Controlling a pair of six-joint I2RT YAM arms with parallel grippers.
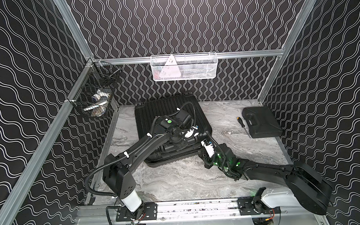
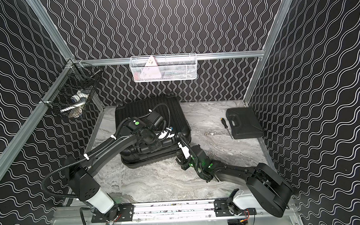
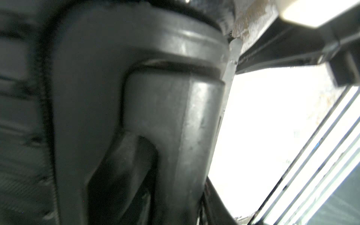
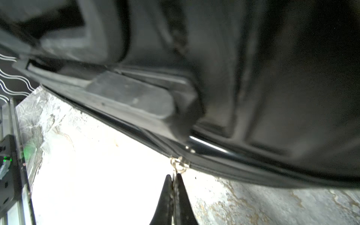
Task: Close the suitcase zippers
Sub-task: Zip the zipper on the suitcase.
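Black ribbed hard-shell suitcase (image 1: 168, 109), at grey marble bench's (image 1: 178, 180) rear edge.
Your right gripper (image 4: 175, 179) pinches its metal zipper pull (image 4: 179, 164); your left gripper (image 1: 189, 134): grip cannot be told.

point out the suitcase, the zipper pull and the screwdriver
suitcase (image 1: 153, 110), in a top view, on its ribbed upper shell
zipper pull (image 4: 179, 163), in the right wrist view, on its metal ring
screwdriver (image 1: 241, 124), in a top view, on its handle
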